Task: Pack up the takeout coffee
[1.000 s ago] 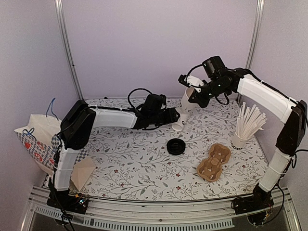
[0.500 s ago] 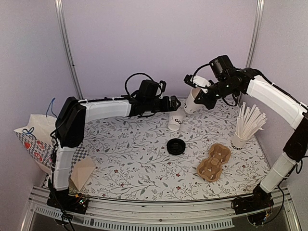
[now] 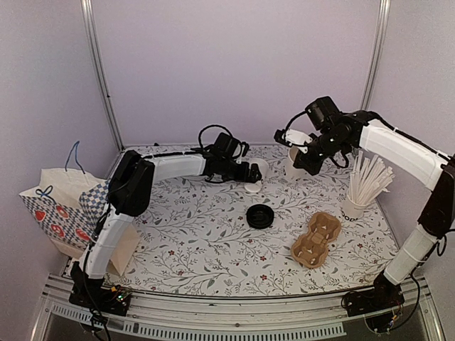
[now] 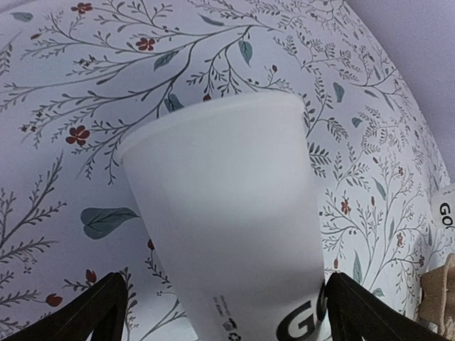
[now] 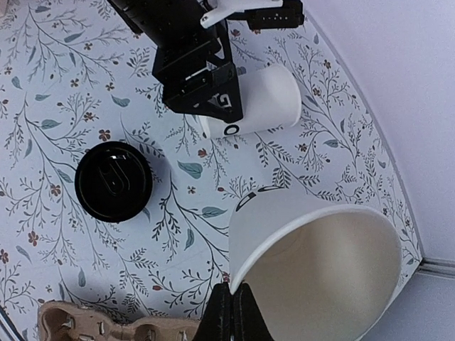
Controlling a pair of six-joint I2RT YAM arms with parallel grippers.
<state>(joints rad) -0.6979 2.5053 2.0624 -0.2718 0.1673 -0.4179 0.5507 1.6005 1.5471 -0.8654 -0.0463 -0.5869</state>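
With the right tool (image 5: 231, 310) pinched shut on the rim of the open cup (image 5: 313, 259) at the desk's (image 3: 199, 234) far side, set it down level and upright before letting go, while the left tool (image 3: 242, 172) is open around the tipped cup (image 4: 227, 192) nearby and the black lid (image 3: 260, 215) lies apart, on neither cup.

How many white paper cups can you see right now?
3: a sideways cup in the open left gripper, an open cup pinched by the right gripper, a cup of sticks at the right.
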